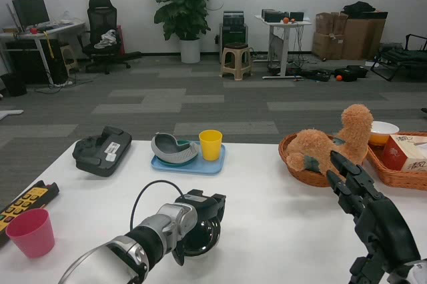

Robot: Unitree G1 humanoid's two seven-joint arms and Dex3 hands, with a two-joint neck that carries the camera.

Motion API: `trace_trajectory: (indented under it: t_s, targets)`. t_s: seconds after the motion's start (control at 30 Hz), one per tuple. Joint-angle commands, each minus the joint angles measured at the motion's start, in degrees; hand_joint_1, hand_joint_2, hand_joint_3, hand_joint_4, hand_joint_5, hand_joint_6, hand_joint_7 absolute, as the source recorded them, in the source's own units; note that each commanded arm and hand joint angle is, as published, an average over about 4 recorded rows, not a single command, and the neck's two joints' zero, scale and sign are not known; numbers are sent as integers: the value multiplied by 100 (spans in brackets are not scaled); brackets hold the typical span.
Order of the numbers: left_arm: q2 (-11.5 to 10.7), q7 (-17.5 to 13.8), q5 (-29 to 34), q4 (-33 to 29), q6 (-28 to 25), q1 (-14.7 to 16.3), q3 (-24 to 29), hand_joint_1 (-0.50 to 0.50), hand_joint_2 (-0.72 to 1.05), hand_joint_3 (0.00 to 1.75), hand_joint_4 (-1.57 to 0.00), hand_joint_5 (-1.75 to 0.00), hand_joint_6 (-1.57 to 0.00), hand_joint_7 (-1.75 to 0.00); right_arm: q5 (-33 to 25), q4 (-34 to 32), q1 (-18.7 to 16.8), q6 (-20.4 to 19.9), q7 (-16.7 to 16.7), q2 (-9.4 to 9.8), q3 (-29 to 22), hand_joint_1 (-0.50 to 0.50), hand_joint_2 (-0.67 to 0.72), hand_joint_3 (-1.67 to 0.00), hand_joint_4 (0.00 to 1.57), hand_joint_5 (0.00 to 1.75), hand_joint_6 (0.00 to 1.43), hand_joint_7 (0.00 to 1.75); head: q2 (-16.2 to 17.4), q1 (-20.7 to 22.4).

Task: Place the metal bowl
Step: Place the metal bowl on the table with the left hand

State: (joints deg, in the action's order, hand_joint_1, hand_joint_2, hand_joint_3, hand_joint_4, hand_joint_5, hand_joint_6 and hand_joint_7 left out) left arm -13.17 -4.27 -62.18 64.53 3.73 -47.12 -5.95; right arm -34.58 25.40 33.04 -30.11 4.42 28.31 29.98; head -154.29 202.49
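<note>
Left hand (200,214) was at about 6 o'clock on the white table (267,191), fingers wrapped over the rim of the metal bowl (200,236) and gripping it. Bowl sat low at the table surface, just under the hand; couldn't tell if it touched the table or hung just above it. A black cable looped up from the left forearm.

Right hand (357,184) was at about 4 o'clock, holding nothing, fingers stretched out and apart, tips pointing toward the plush toy (333,144). Toy lay in a round wicker basket (297,164) at 2 o'clock. A second wicker tray (400,176) at 3 o'clock held a red-and-white box (407,152), with a white bowl (383,131) behind it.

At 12 o'clock a blue tray (193,164) carried a grey dish (173,149) and a yellow cup (211,144), side by side. Black device (101,151) at 10 o'clock. Pink cup (30,232) at 8 o'clock, near a black-and-yellow remote (23,205) at the table's left edge.
</note>
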Motion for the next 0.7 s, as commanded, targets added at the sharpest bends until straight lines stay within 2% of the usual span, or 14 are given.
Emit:
trace_trajectory:
  t_s: [0.03, 0.23, 0.33, 0.4, 0.5, 0.53, 0.57, 0.6, 0.7]
  targets:
    - [89, 54, -22, 214, 144, -96, -122, -50, 78, 175, 0, -175, 0, -168, -47, -9, -96, -65, -20, 16, -41, -25, 66, 0, 0, 0, 0, 14, 9, -39]
    - [163, 115, 40, 405, 216, -102, -330, -50, 78, 175, 0, -175, 0, -161, -49, -9, -149, -80, -20, 8, -52, -25, 66, 0, 0, 0, 0, 14, 13, -101]
    - [183, 124, 44, 420, 251, -91, -350, -50, 78, 175, 0, -159, 0, -155, -49, -9, -171, -82, -20, 3, -54, -25, 66, 0, 0, 0, 0, 14, 30, -103]
    - [196, 137, 66, 420, 273, -78, -350, -50, 87, 175, 0, -144, 0, -143, -49, -9, -180, -82, -20, 3, -54, -25, 66, 0, 0, 0, 0, 14, 49, -101]
    - [201, 146, 84, 418, 295, -58, -344, -50, 96, 175, 0, -105, 0, -106, -49, -9, -184, -82, -20, 8, -54, -25, 66, 0, 0, 0, 0, 14, 62, -100]
    - [201, 146, 84, 416, 309, -52, -341, -50, 98, 172, 0, -87, 0, -96, -49, -9, -184, -82, -20, 8, -54, -25, 66, 0, 0, 0, 0, 14, 71, -97]
    - [198, 144, 84, 405, 322, -45, -359, -50, 100, 170, 0, -77, 0, -91, -49, -9, -186, -82, -20, 5, -54, -25, 66, 0, 0, 0, 0, 14, 82, -95]
    - [192, 142, 75, 385, 335, -41, -409, -50, 103, 164, 0, -64, 0, -84, -49, -9, -191, -82, -20, 5, -54, -25, 66, 0, 0, 0, 0, 14, 93, -93]
    - [161, 124, 13, 333, 339, -43, -565, -50, 105, 140, 0, -46, 0, -70, -53, -9, -206, -82, -20, 8, -54, -25, 66, 0, 0, 0, 0, 14, 111, -103]
